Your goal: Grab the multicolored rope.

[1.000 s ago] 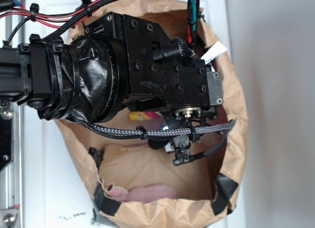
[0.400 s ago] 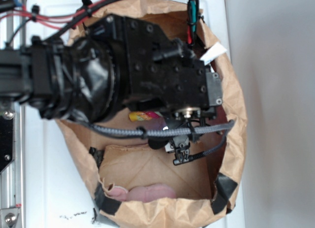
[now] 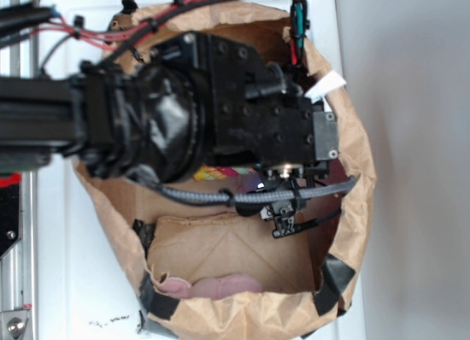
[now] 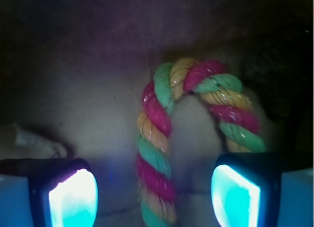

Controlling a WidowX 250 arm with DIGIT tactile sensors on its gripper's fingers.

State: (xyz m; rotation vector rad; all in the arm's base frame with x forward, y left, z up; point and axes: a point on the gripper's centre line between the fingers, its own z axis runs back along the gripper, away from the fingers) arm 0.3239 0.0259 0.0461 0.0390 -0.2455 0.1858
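The multicolored rope (image 4: pixel 162 138), twisted in red, orange and green, lies bent in a U on the brown bottom of the paper bag. In the wrist view its left leg runs down between my two glowing fingertips (image 4: pixel 73 197). My gripper (image 4: pixel 154 197) is open, its jaws wide apart, and neither pad touches the rope. The rope's right leg passes behind the right fingertip. From outside, only a small striped bit of the rope (image 3: pixel 220 172) shows under the black wrist housing, and the gripper (image 3: pixel 283 222) reaches down inside the bag.
The brown paper bag (image 3: pixel 352 208) surrounds the arm, its rim taped with black at the front corners. A pink rounded soft thing (image 3: pixel 220 286) lies at the bag's near wall. A crumpled pale fold (image 4: pixel 34 141) sits left of the rope. Cables run over the bag's top.
The arm has shifted a little to the right and deeper into the bag. The bag's right wall has bulged outward. The rope has not moved.
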